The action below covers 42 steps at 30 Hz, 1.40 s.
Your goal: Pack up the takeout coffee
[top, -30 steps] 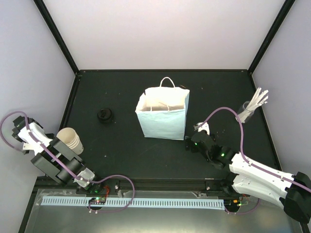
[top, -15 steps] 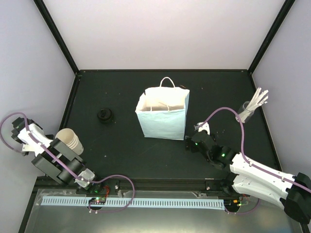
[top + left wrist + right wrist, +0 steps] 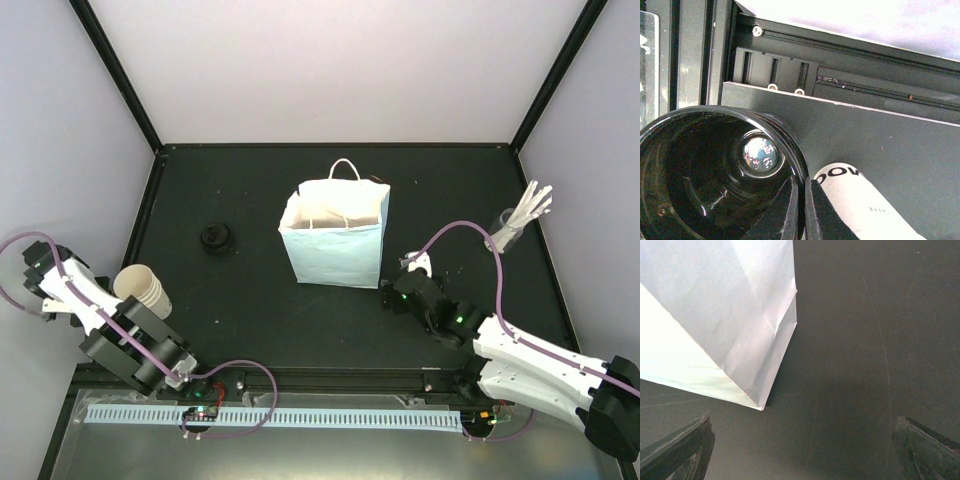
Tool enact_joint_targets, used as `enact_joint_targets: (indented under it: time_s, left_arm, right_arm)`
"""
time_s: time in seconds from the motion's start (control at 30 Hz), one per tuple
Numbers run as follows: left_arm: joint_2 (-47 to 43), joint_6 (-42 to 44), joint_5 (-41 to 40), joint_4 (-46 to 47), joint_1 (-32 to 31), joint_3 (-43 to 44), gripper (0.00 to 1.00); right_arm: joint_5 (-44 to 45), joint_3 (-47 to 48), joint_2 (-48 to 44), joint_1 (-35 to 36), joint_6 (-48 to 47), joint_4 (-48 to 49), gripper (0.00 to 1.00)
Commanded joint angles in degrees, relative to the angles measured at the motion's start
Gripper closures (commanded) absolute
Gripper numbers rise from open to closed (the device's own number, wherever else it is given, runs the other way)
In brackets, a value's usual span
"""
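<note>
Black glossy plastic is filling the left wrist view: a round lid [image 3: 715,175], hollow side showing. The left gripper [image 3: 801,192] is pinching its rim with fingers closed tight, probably to carry it to a cup. Just beside those fingers, the cream paper cups [image 3: 143,288] are standing nested in a stack near the table's [image 3: 250,320] left edge, with printed lettering showing. The right gripper [image 3: 400,290] is hanging fully spread and empty beside the light-blue bag [image 3: 335,235], seemingly ready to steady it. Farther back, a small black round thing [image 3: 215,238], likely more lids, is sitting left of the bag.
</note>
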Motion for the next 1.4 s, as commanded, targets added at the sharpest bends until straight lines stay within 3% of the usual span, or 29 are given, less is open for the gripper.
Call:
enact_joint_targets:
  time_s: [0.0, 0.73, 1.13, 1.37]
  left_arm:
    - [-3.0, -0.4, -2.0, -3.2, 0.4, 1.8, 0.99]
    - [-7.0, 0.5, -0.9, -6.5, 0.3, 5.6, 0.99]
    - [-5.7, 0.1, 0.5, -2.6, 0.4, -0.2, 0.98]
    - [-4.5, 0.2, 0.9, -2.4, 0.4, -0.2, 0.88]
  right_arm:
    - [0.1, 0.6, -0.8, -0.2, -0.1, 1.7, 0.0]
    - [0.1, 0.5, -1.0, -0.2, -0.1, 1.7, 0.0]
    - [-0.1, 0.5, -1.2, -0.2, -0.3, 1.8, 0.0]
    - [-0.1, 0.5, -1.2, -0.2, -0.3, 1.8, 0.0]
